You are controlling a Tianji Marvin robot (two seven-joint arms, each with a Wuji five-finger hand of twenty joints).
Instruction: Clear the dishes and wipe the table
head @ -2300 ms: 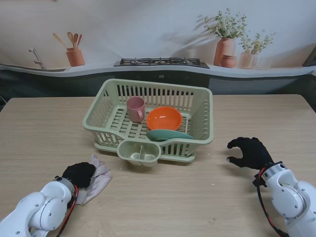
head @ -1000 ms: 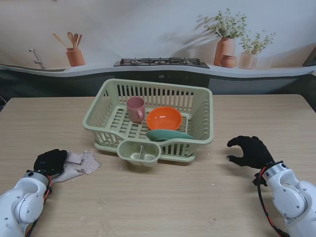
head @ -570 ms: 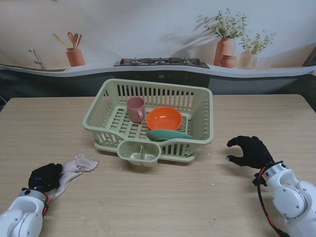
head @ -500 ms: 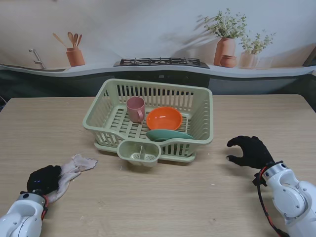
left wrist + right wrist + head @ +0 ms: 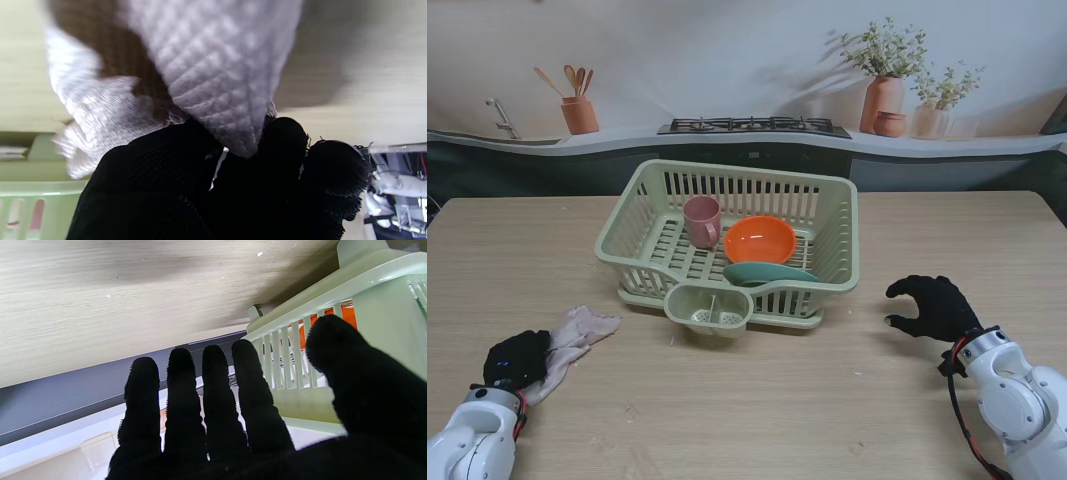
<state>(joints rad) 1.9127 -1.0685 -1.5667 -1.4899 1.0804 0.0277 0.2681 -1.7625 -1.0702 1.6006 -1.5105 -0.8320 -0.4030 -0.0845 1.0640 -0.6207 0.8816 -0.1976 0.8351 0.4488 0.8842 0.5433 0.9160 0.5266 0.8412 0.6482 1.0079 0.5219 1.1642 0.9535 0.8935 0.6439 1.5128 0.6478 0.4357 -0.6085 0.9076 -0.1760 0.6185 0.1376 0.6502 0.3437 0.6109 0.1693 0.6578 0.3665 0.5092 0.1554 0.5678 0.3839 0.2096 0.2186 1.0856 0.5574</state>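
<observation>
Pale cloth (image 5: 574, 332) is gripped by the left hand (image 5: 519, 359): wiping step. Right hand (image 5: 934, 307) hangs empty, fingers spread. Next stroke needs downward pressure across the table (image 5: 757, 400).

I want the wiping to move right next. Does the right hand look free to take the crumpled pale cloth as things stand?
Probably not. The right hand is open and unobstructed, but the crumpled pale cloth lies far across the wooden table, clamped in the left hand.

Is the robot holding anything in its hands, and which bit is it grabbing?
The left hand pinches one end of the pale pink waffle-weave cloth; the rest trails across the wooden table. The right hand is open and holds nothing.
</observation>
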